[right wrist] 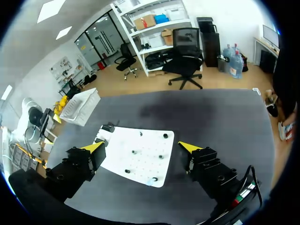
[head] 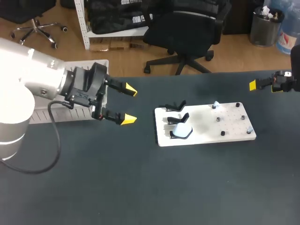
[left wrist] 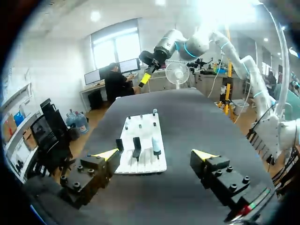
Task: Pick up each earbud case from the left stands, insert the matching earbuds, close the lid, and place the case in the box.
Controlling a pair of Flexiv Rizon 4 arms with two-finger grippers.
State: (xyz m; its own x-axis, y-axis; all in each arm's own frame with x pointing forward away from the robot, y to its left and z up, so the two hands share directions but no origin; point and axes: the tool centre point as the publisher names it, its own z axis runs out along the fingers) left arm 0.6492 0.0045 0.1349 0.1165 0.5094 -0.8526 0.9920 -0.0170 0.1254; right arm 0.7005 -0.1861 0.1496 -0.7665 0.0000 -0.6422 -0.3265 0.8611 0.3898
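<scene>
Head view showed a white board [head: 206,133] right of centre on the dark surface [head: 140,187]. Left gripper [head: 129,105] and right gripper [right wrist: 141,146] stood open.

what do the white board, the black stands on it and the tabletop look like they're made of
White board: likely rigid plastic or painted sheet, going by its smooth, even white face, flat with crisp edges.
Black stands: probably moulded or printed plastic, given the dull black finish and thin curved shapes.
Tabletop: a dark matte covering, perhaps a mat or cloth. It shows no glare, and the exact material is hard to tell.
</scene>
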